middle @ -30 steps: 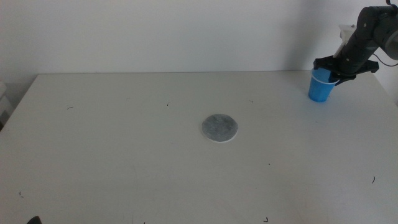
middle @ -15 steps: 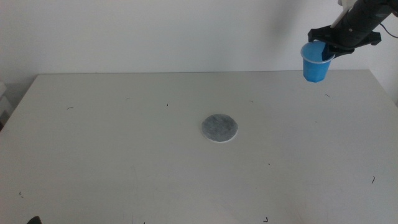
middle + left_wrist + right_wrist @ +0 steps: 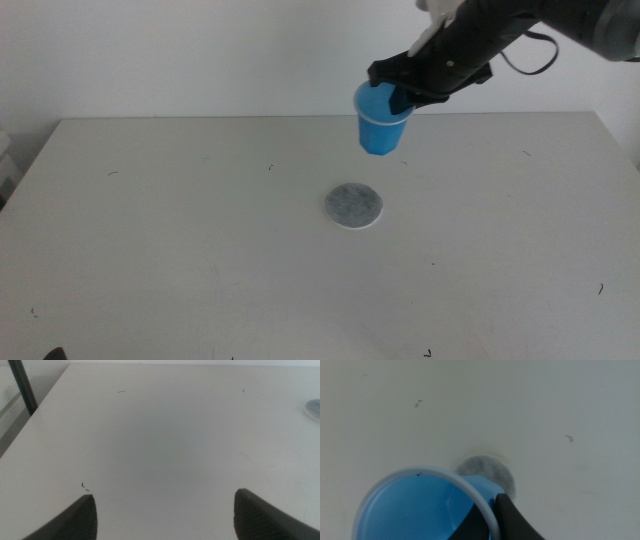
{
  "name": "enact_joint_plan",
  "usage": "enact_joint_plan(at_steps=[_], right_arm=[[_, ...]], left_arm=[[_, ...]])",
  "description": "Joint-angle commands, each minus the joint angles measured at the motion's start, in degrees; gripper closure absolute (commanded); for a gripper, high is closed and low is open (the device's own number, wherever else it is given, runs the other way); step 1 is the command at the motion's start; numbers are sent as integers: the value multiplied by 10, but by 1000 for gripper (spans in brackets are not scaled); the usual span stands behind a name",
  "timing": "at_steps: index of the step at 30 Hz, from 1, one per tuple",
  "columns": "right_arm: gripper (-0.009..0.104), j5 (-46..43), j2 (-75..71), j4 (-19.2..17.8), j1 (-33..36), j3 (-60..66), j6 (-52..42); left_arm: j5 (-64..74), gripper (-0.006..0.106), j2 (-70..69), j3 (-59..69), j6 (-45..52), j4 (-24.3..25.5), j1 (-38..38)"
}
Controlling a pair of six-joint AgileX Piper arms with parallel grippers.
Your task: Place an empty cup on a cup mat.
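Right pincer clamped on the cup at its rim, one jaw inside the cup wall, one outside; the arm reaches in from the right, up high. Cup is off the tabletop, held in the air, roughly upright with a slight tilt, open end up. Right wrist view looks straight down into the cup: blue inside, pale rim, empty. Mat lies flat on the tabletop near the middle, below the cup and a little nearer the camera in the middle view; cup and mat are apart, not touching. In the right wrist view the mat shows just past the cup's rim, partly hidden by it. Left pincer low over the left part of the tabletop, jaws wide apart, holding nothing; edge of the mat just shows at the side of its view. A few small dark specks on the tabletop.
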Motion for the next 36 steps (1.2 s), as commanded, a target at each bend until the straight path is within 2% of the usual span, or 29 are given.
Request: enact_joint_plan(at_steps=[1, 8, 11, 17, 27, 36], right_arm=[[96, -44, -22, 2, 29, -13, 10], [96, -57, 32, 2, 73, -13, 17], [96, -56, 54, -1, 72, -13, 21], [96, -68, 91, -35, 71, -13, 37], [96, -109, 106, -41, 57, -13, 42], [96, -107, 113, -43, 49, -13, 48]], left_arm=[[-38, -5, -2, -3, -6, 0, 1], [-38, -5, -2, -3, -6, 0, 1], [-38, -5, -2, -3, -6, 0, 1], [-38, -5, -2, -3, -6, 0, 1], [-38, -5, -2, -3, -6, 0, 1], [-38, -5, -2, -3, -6, 0, 1]])
